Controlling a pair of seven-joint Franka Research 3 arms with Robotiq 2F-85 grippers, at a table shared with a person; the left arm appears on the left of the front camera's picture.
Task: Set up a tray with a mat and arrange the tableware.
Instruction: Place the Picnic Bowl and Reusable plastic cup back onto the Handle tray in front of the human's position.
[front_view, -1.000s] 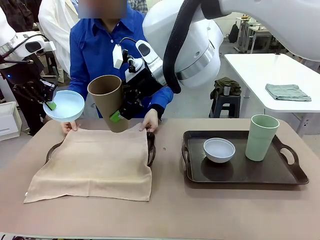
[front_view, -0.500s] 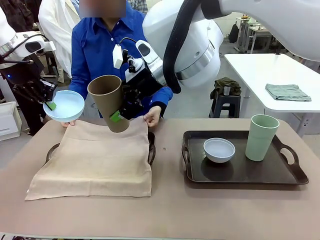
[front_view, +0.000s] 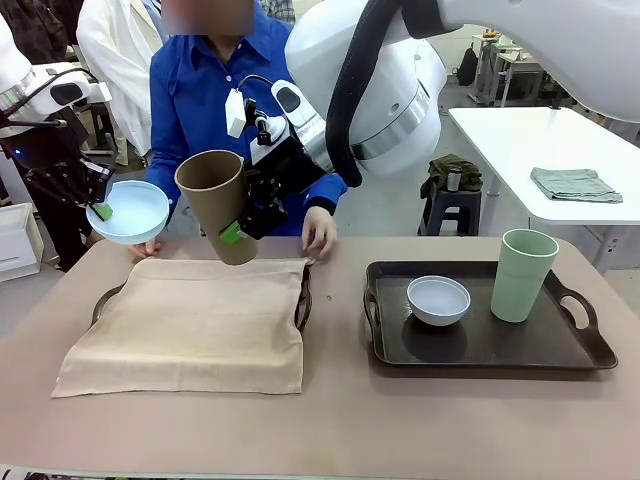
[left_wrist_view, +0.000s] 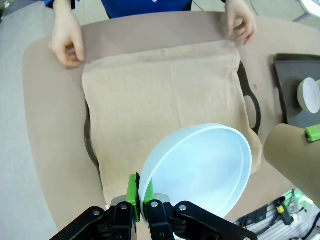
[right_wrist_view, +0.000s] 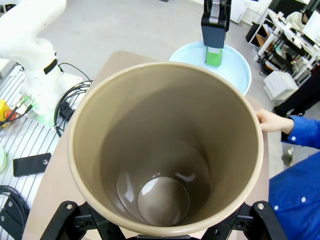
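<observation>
My left gripper (front_view: 100, 210) is shut on the rim of the pale blue bowl (front_view: 128, 212), held in the air above the table's far left corner. In the left wrist view the bowl (left_wrist_view: 200, 170) hangs over the beige mat (left_wrist_view: 165, 95). My right gripper (front_view: 235, 232) is shut on the brown cup (front_view: 218, 205), tilted above the mat's far edge; the cup (right_wrist_view: 165, 150) is empty inside. The mat (front_view: 190, 325) lies spread over the left tray (front_view: 303, 300). A person's hands (front_view: 320, 235) rest at the mat's far corners.
The right tray (front_view: 480, 350) carries a white bowl (front_view: 438, 299) and a pale green cup (front_view: 524, 275). The person in blue stands close at the far edge. Bare tabletop lies in front of both trays.
The person lifted the mat's far edge and laid it flat farther back over the tray, and their hands shifted outward. Both grippers kept still with their loads.
</observation>
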